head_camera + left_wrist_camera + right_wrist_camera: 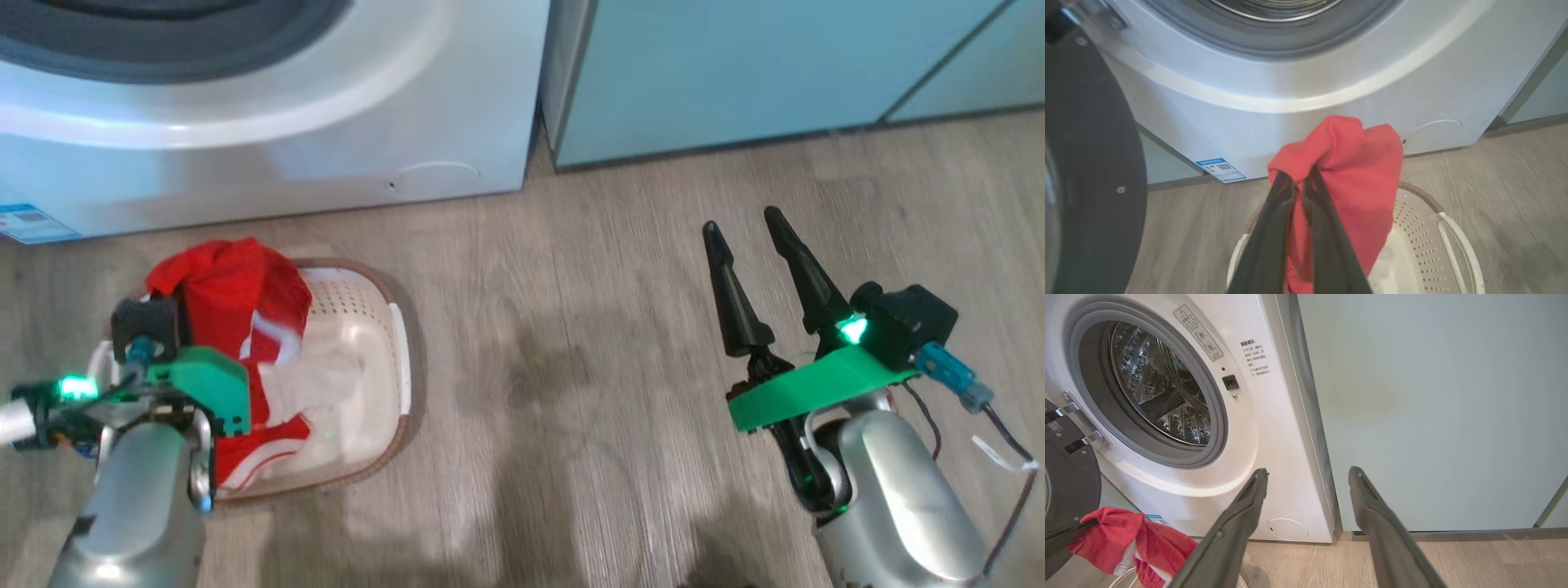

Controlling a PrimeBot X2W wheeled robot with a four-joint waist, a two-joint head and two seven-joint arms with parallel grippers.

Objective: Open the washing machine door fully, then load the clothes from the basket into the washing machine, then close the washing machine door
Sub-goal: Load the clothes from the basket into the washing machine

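Observation:
My left gripper (1299, 174) is shut on a bunch of the red clothes (1355, 175), held up above the basket (1425, 232). The cloth's lower end hangs down into the basket. In the head view the red cloth with white stripes (237, 294) drapes over the basket (384, 327), and a white piece (318, 384) lies inside. The washing machine (1290, 102) stands just behind, its door (1090, 171) swung open at the left and its steel drum (1159, 388) exposed. My right gripper (741, 220) hovers open and empty over the floor to the right, its tips (1308, 473) toward the machine's right edge.
Pale teal cabinets (1433, 416) stand right of the washer. The small round white flap (1288, 528) sits low on the machine's front. Wooden floor (571, 367) spreads between the basket and my right arm. The open door's hinge (1081, 424) juts out at the drum's left.

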